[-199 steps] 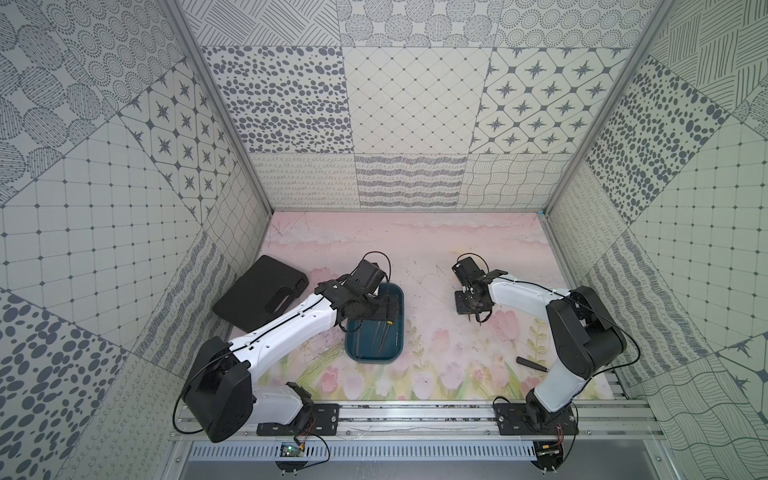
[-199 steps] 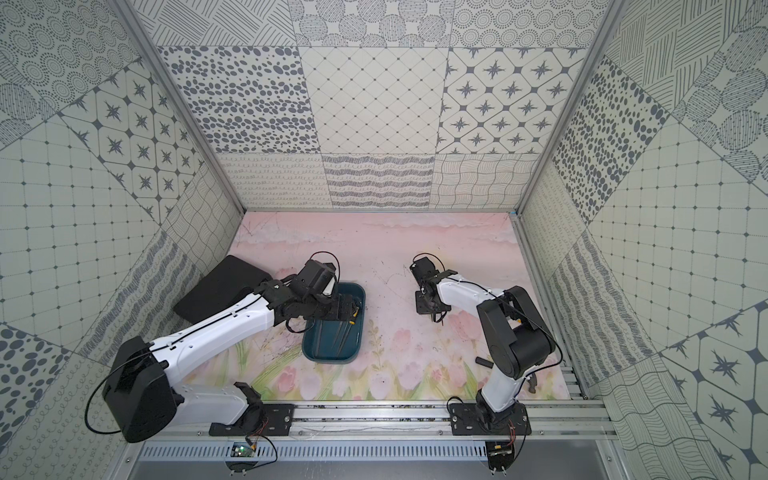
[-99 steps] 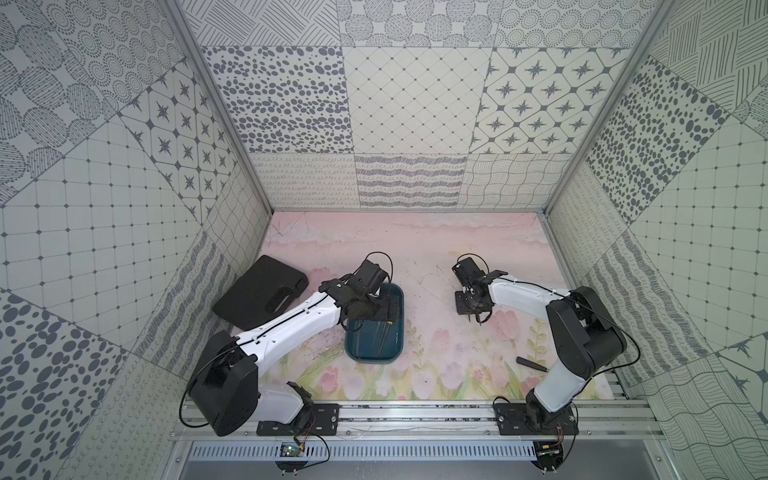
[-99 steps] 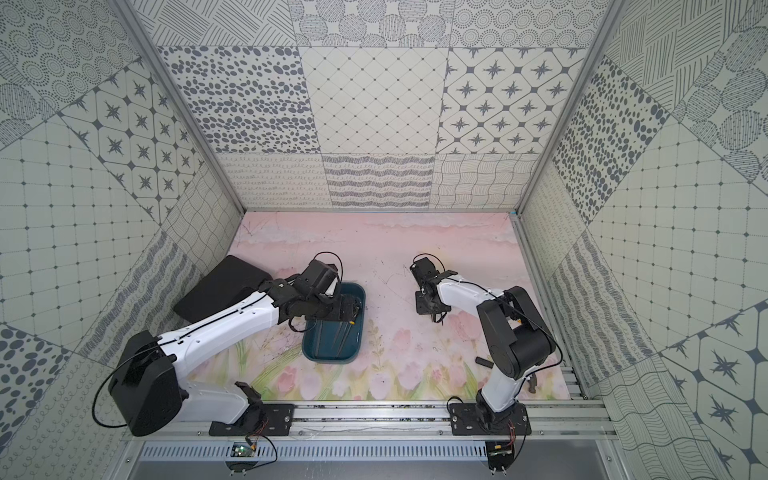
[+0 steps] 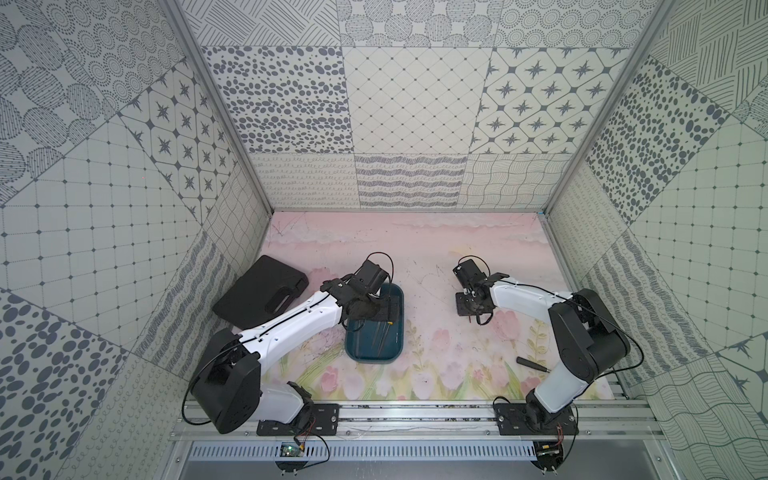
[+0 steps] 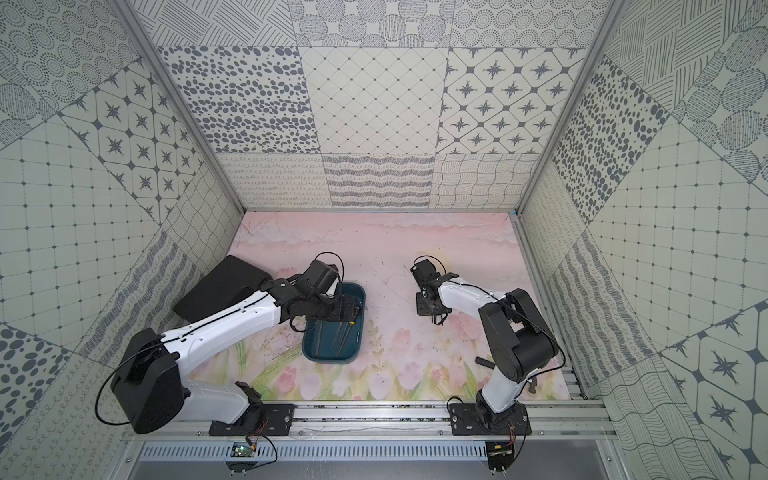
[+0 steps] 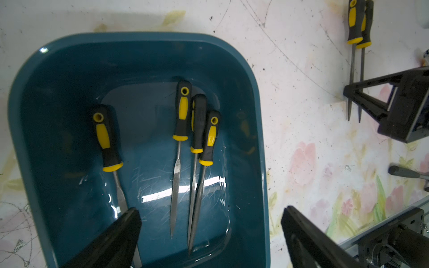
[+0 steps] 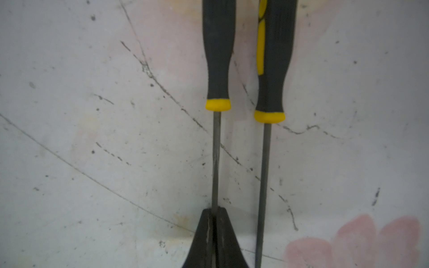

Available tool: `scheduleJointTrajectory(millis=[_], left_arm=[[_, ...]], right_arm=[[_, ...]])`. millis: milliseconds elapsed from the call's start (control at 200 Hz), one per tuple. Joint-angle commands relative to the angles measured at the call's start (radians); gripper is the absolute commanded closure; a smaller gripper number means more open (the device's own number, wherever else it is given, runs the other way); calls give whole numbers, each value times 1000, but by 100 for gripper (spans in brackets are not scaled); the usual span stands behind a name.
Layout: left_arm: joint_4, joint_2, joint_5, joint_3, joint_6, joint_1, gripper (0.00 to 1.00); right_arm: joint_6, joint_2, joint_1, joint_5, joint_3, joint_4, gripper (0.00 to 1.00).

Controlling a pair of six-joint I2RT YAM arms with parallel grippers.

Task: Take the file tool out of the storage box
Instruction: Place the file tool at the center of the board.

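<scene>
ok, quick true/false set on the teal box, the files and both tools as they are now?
1. The dark teal plastic storage box holds four yellow-and-black-handled files. True.
2. The left tool is shut on a file. False: it is open above the box, holding nothing.
3. The right tool is shut on the shaft of a loose file outside the box. True.
4. The flat black rectangular board lies inside the box. False: it lies outside, beside the box.
</scene>
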Motion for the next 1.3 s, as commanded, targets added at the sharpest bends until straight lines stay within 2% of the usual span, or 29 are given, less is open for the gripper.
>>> scheduleJointTrajectory(millis=[0,405,475,1026,1296], left_arm=[[26,-1,-10,-2,19,-4,1],[26,-4,-15,-8,20,-4,1],[23,-2,-16,-7,19,-5,1],[-15,27,-53,38,17,-4,2],[-26,62,-89,52,29,-2,2]], right_arm=[[20,-20,9,6,-22,-44,100],[27,-18,16,17,-20,-54,100],[26,-10,15,18,-15,-53,93],[16,-5,15,28,18,-53,83],[-19,-84,29,9,48,-89,81]])
